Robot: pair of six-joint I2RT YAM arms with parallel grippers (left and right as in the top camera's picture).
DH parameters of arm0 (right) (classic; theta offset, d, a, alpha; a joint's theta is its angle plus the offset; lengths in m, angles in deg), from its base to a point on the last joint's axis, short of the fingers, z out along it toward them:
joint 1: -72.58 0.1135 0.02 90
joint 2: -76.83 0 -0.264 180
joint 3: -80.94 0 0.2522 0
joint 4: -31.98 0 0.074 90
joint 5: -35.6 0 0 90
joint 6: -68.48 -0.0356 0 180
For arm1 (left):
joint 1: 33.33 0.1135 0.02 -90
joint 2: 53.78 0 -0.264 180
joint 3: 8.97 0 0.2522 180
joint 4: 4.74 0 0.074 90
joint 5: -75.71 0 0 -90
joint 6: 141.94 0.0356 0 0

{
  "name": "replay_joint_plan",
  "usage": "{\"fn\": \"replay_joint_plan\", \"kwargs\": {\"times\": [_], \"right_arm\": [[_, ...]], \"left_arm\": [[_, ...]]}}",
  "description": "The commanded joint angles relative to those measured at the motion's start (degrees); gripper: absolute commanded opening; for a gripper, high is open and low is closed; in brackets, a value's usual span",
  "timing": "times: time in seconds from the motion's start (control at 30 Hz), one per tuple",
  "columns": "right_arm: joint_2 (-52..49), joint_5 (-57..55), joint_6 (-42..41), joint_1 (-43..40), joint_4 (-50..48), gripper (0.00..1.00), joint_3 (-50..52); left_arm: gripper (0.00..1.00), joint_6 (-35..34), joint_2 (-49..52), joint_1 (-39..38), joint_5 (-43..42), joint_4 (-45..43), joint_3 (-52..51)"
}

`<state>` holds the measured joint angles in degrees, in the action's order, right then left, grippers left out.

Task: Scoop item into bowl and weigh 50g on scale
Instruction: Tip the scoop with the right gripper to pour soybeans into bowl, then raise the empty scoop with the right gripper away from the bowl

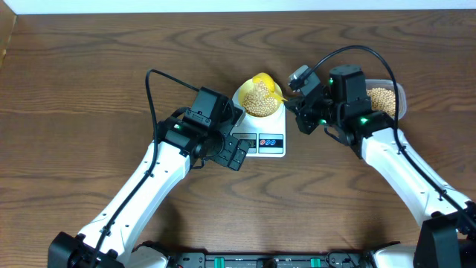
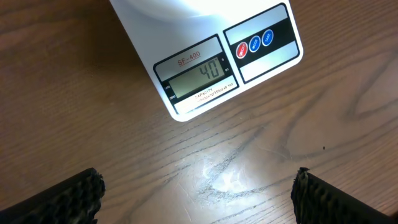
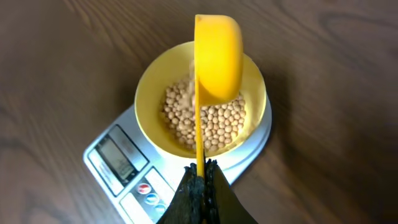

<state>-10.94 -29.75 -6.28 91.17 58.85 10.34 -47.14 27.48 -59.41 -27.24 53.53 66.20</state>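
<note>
The pale-yellow bowl (image 3: 149, 87) stands on the white scale (image 3: 118, 155) and holds a layer of tan beans (image 3: 211, 121). My right gripper (image 3: 202, 171) is shut on the thin handle of a bright yellow scoop (image 3: 217, 59), which is tipped on its side over the bowl. From overhead the bowl (image 1: 242, 95) and the scoop sit together above the scale (image 1: 269, 141), with the right gripper just right of it. My left gripper (image 2: 199, 202) is open over bare table in front of the scale (image 2: 261, 68), whose display (image 2: 196, 71) reads 40.
A clear tub (image 1: 400, 100) with more beans (image 1: 383, 99) stands right of the right arm. The left arm's wrist (image 1: 208, 119) lies close against the scale's left side. Wooden table (image 1: 74, 89) spreads to the left and in front.
</note>
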Motion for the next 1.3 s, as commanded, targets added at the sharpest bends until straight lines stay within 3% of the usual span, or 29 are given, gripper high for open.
{"fn": "replay_joint_plan", "kwargs": {"times": [0.0,0.5,0.57,0.7,0.77,0.9,1.1,1.27], "right_arm": [[-0.4,-6.0,5.2,2.2,0.1,0.01,-0.5],[2.9,-9.1,11.1,2.8,-3.4,0.01,-0.5],[3.1,-7.5,7.9,3.0,-1.2,0.01,-0.5],[3.1,0.6,-10.1,2.7,0.1,0.01,-0.5],[3.5,2.8,-15.3,1.7,-1.2,0.01,-0.5],[5.4,2.8,-17.2,-1.9,-3.1,0.01,-0.5],[14.3,2.7,-25.3,-17.4,-5.0,0.01,-0.5],[15.5,2.8,-30.5,-29.9,-4.1,0.01,-0.5]], "left_arm": [[0.98,0.7,0.4,0.0,0.5,0.0,-0.5],[0.98,0.7,0.4,0.0,0.5,0.0,-0.5],[0.98,0.7,0.4,0.0,0.5,0.0,-0.5],[0.98,0.7,0.4,0.0,0.5,0.0,-0.5],[0.98,0.7,0.4,0.0,0.5,0.0,-0.5],[0.98,0.7,0.4,0.0,0.5,0.0,-0.5],[0.98,0.7,0.4,0.0,0.5,0.0,-0.5],[0.98,0.7,0.4,0.0,0.5,0.0,-0.5]]}}
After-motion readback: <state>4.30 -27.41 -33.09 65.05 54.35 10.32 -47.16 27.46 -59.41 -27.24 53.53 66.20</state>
